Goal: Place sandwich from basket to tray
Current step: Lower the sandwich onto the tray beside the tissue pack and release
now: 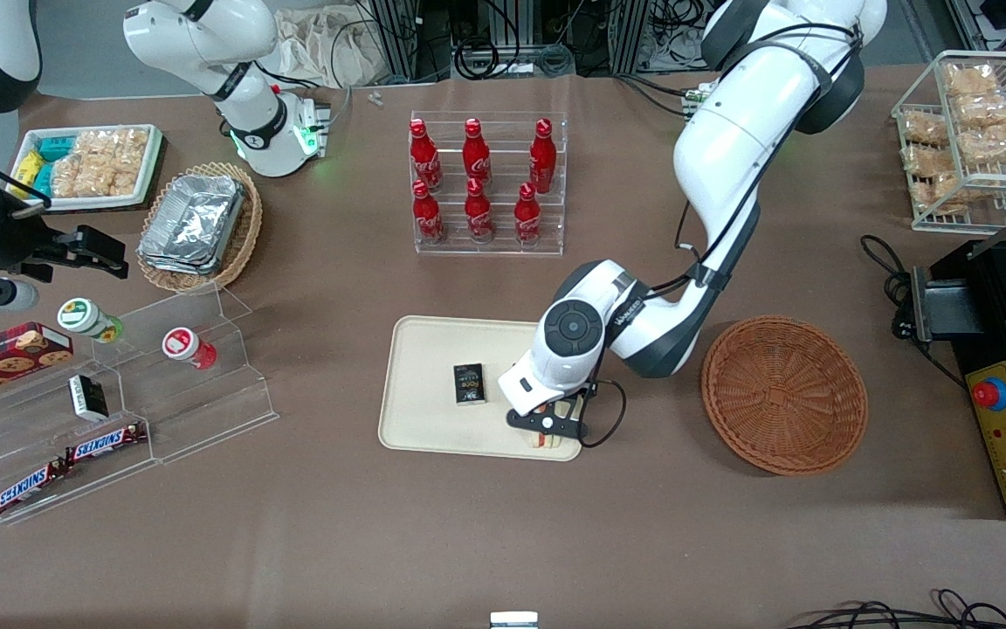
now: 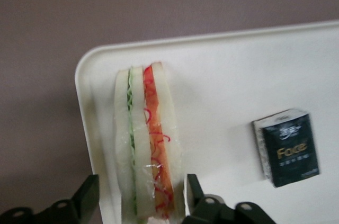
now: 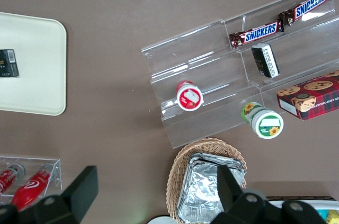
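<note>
Tool (image 1: 548, 430) low, fingers apart.

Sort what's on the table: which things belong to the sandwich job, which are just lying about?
Job: sandwich, on the tray between the open jaws of the gripper; basket.

Lying about: black box, cola bottles, foil trays, Snickers bars, cookie box.

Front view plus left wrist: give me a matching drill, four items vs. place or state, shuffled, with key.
Items:
1. sandwich
2. basket
3. black box
4. gripper

States:
A. empty, on the table beside the tray
B. lying flat on the tray, apart from the sandwich
C. open, fingers either side of the sandwich
D. standing on edge at the tray's corner

Pairs: 1-D, 2-A, 3-B, 4-C
</note>
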Motion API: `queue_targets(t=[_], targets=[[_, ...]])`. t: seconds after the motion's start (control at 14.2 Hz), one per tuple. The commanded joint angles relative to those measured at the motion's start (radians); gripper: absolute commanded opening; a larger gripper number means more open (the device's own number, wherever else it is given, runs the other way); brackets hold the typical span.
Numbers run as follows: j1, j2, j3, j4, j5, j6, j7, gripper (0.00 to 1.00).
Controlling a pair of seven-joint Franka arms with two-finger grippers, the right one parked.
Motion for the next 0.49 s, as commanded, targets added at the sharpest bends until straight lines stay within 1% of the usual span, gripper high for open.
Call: queue_targets(t=[0.0, 0.07, 0.21, 0.28, 0.42], targets=[[0.024, -0.136, 0.008, -0.036, 0.012, -0.051, -0.043, 1.00], [0.040, -0.192, 0.009, -0.063, 0.012, -0.080, -0.045, 1.00], [0.121, -0.312, 0.006, -0.137, 0.001, -0.165, -0.029, 1.00], [0.159, -0.376, 0.005, -0.199, 0.000, -0.174, -0.026, 1.00], [0.224, -0.542, 0.003, -0.383, 0.000, -0.162, -0.020, 1.00]])
